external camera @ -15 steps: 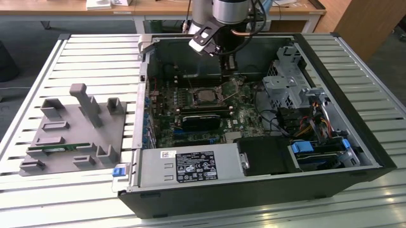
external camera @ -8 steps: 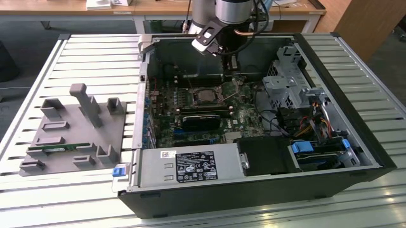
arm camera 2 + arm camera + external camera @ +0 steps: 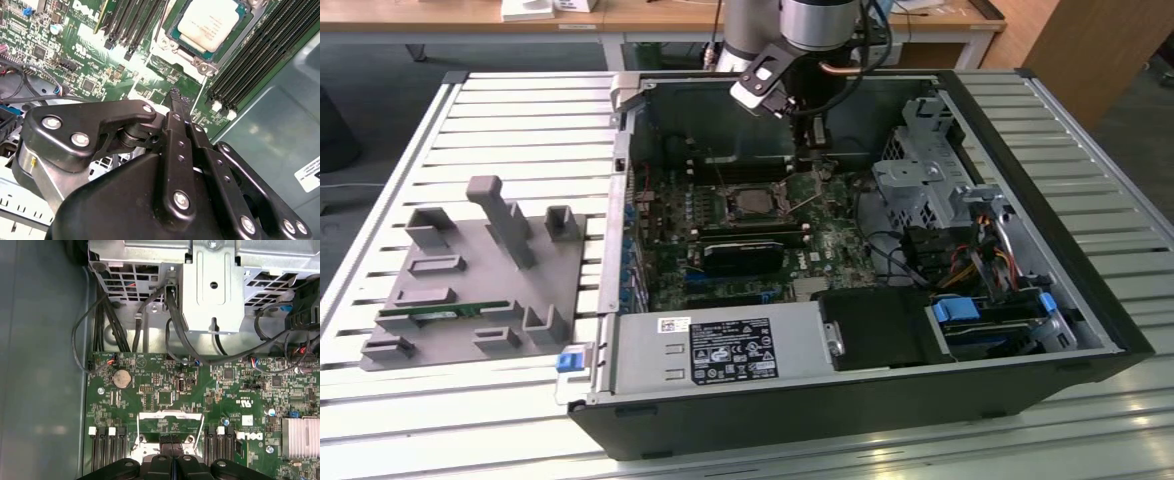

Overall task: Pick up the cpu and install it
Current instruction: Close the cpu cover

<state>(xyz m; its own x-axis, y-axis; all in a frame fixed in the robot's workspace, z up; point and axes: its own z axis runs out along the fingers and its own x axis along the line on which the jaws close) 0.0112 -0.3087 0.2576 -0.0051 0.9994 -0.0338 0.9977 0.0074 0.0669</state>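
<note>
The cpu (image 3: 207, 22) is sitting in the socket (image 3: 167, 50) at mid-motherboard (image 3: 100, 75), so placement is being judged done. The gripper (image 3: 175, 95) is being held closed, empty, just beside the socket.

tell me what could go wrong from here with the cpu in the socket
1. The gripper, jaws shut, hangs close over the motherboard beside the socket; a small drop or sideways slip could strike the memory slots or small board parts.
2. The cpu lies in the socket, but I cannot tell whether it sits flat; pressing on it tilted might damage it.
3. Loose cables by the drive cage could snag the arm.
</note>
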